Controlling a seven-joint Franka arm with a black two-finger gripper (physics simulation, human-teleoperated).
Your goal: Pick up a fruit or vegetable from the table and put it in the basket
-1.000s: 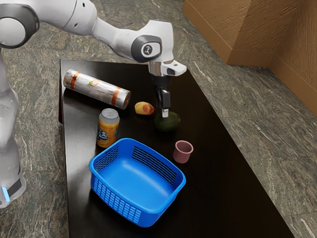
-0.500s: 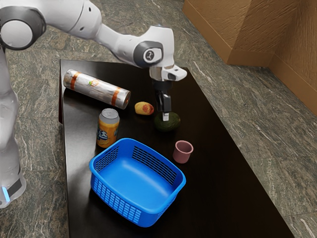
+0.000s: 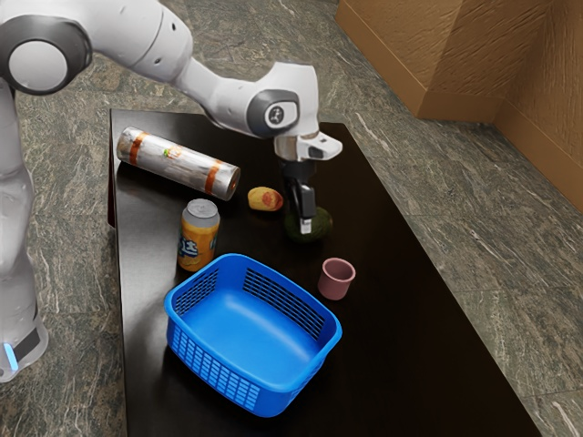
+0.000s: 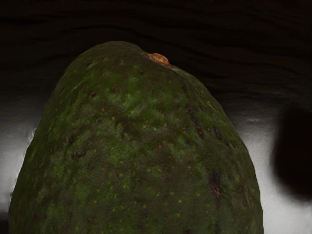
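Note:
Black gripper [image 3: 305, 224] points down at the dark green avocado [image 3: 320, 224], its lower end overlapping the fruit from this side. Whether it is open or shut I cannot tell. In the wrist view the avocado [image 4: 141, 141] looms large right under my hand, with a brown stem spot at one end. A yellow-and-red fruit or vegetable [image 3: 265, 198] lies on the table a little to the exterior view's left of the avocado. The blue basket [image 3: 253, 337], with nothing inside, stands nearer the exterior camera.
An orange can [image 3: 199, 238] stands upright behind the basket. A pink cup [image 3: 336, 279] is close to the basket's far right corner in the exterior view. A silver cylinder with orange bands [image 3: 178, 164] lies near the far left of the dark table [image 3: 401, 364].
My hand has come down in small steps, so its lower end now overlaps more of the avocado. The fruits, basket, can and cup have stayed where they were.

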